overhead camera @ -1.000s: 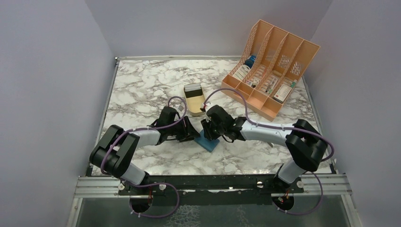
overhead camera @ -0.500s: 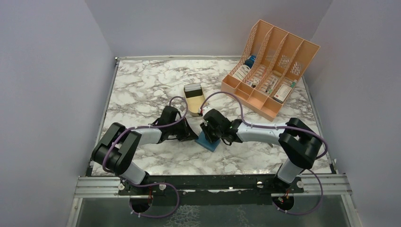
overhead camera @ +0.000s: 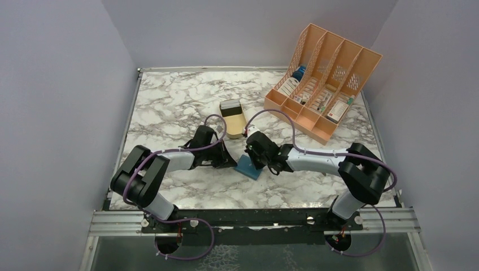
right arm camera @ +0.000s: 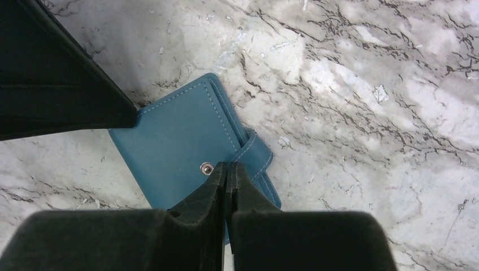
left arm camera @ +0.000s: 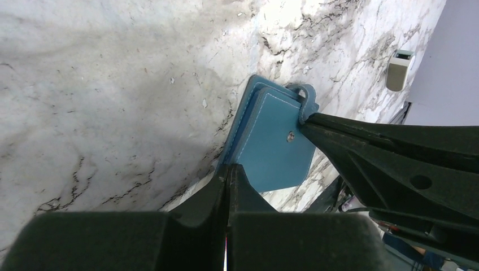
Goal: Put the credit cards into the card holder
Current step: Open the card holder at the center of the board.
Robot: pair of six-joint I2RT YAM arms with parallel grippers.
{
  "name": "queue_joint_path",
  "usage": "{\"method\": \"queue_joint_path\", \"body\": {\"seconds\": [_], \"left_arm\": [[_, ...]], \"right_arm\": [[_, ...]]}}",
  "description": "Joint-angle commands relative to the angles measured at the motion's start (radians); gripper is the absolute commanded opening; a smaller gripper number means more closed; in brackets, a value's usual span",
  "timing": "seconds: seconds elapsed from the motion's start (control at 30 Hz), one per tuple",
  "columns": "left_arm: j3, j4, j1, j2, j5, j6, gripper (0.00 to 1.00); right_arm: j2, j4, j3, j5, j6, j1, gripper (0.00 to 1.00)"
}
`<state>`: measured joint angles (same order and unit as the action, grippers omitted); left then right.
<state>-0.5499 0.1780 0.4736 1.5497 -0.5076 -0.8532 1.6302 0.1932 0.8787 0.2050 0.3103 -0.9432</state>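
Observation:
The card holder [overhead camera: 247, 167] lies folded shut on the marble, teal-blue back and metal snap facing up [right arm camera: 175, 144] [left arm camera: 277, 141]. My left gripper [overhead camera: 234, 164] [left arm camera: 230, 169] is shut and empty, its tip resting against the holder's left edge. From the other side my right gripper [overhead camera: 252, 161] [right arm camera: 227, 167] is also shut, its tip pressed onto the holder beside the snap and strap. A small pale and dark stack that looks like the credit cards [overhead camera: 230, 105] sits at the far end of the tan tray [overhead camera: 235, 127].
An orange slotted file rack [overhead camera: 323, 79] with small items stands at the back right. The tan tray is just behind the two grippers. Grey walls close in on the table's left, right and back.
Both grippers have closed. The right gripper has shifted slightly over the card holder, which stays almost where it was.

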Motion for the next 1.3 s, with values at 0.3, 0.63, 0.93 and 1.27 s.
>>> {"method": "queue_joint_path", "body": {"seconds": [0.3,0.63,0.93,1.27], "left_arm": [[-0.104,-0.196,-0.007,-0.061,0.11,0.102,0.24],[-0.198,-0.383,-0.007,-0.227,0.215,0.169,0.52],[-0.104,-0.319,-0.007,-0.29,0.115,0.125,0.55],[-0.028,-0.259,-0.007,-0.313,0.074,0.083,0.52]], "right_arm": [[-0.162,0.068,-0.021,-0.082,0.178,0.05,0.01],[-0.381,0.0,-0.068,-0.272,0.354,0.069,0.01],[-0.389,-0.005,-0.089,-0.219,0.401,0.07,0.01],[-0.33,0.039,-0.039,-0.219,0.375,0.167,0.01]]}}
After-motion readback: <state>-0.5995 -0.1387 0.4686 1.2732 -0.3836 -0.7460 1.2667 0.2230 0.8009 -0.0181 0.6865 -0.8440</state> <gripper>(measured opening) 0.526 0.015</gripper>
